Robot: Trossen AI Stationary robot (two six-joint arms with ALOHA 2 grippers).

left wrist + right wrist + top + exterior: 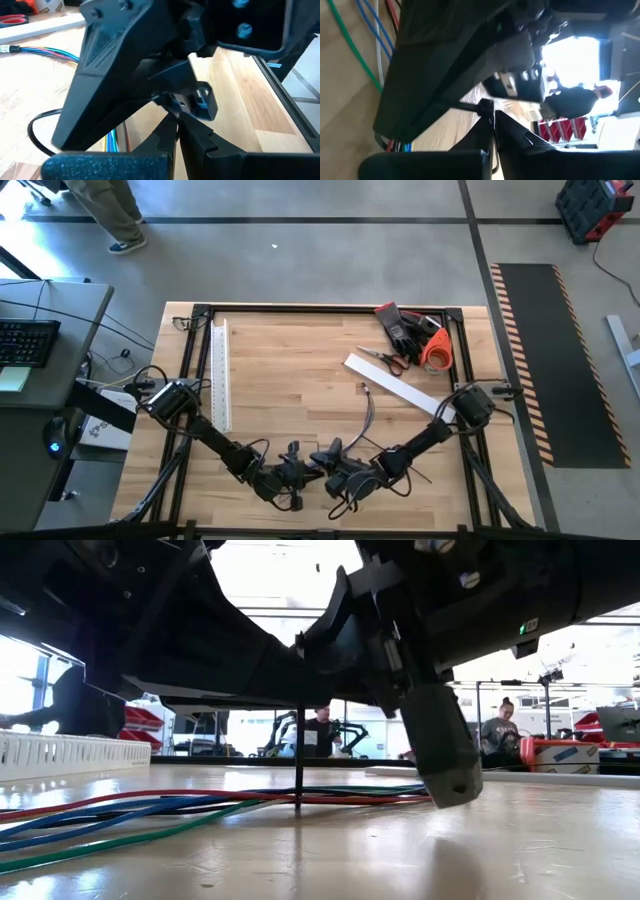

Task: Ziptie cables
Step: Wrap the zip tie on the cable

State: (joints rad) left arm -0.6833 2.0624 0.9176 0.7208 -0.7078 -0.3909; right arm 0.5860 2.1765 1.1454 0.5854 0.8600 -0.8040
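A: Left gripper [296, 476] – fingers clenched, at six o'clock on the table, nose to nose with the right gripper [330, 478].

B: Right's clenched too. The limp blue, green and red cables [150, 808] lie under both, long axis toward one o'clock; a thin stiff dark ziptie [299, 765] stands upright between them. The near edge is close.

A workshop floor surrounds a wooden counter [290, 380] under bright daylight.

Seen from above, grey concrete floor [330, 265] fills the top of the frame, crossed by dark tape lines; a black mat edged in orange stripes [535, 350] runs down the right side. A grey desk with a keyboard [25, 340] sits at the left edge, and a person's legs [110, 210] stand at upper left. At table height, bright windows [280, 580] glow behind two seated people [500, 735] and red bins [140, 718].
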